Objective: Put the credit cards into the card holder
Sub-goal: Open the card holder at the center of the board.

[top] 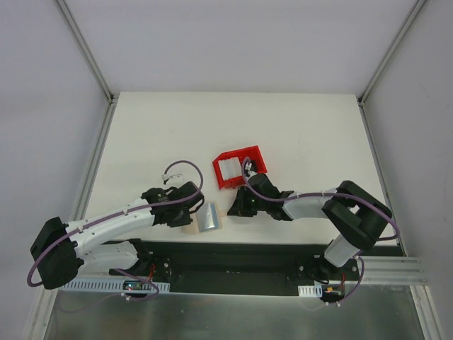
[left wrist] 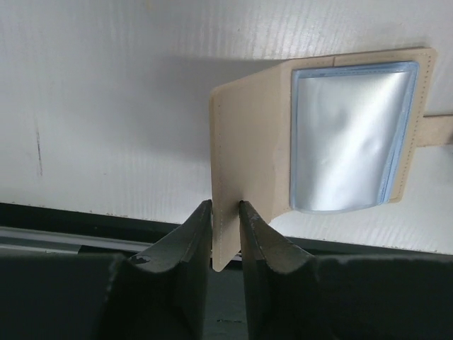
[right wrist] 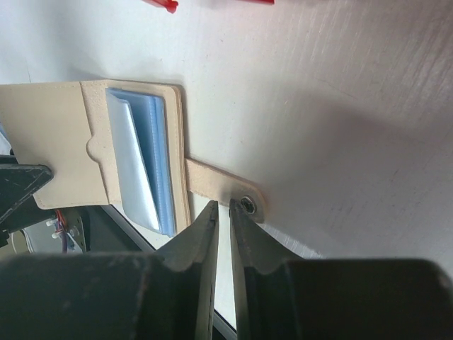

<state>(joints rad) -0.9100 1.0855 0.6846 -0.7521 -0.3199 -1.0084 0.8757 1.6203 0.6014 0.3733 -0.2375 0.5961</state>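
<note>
The tan card holder point(top: 207, 217) lies open at the table's near edge, pale blue shiny sleeves up. My left gripper point(top: 188, 218) is slightly open around its raised tan flap point(left wrist: 248, 142), with the jaws point(left wrist: 226, 212) loosely around the flap's lower edge. The sleeves point(left wrist: 350, 134) lie flat to the right. My right gripper point(top: 231, 210) is shut with a thin gap and nothing between the jaws point(right wrist: 224, 207). Its tips sit at the holder's strap, beside the snap stud point(right wrist: 246, 205). Whitish credit cards point(top: 230, 170) stand in the red bin point(top: 234, 154). I cannot tell whether a card is in the sleeves.
The red two-compartment bin stands just behind my right gripper, and a sliver of it shows at the top of the right wrist view point(right wrist: 161, 3). The dark base rail point(top: 233, 258) runs right below the holder. The right arm's purple cable loops over the bin.
</note>
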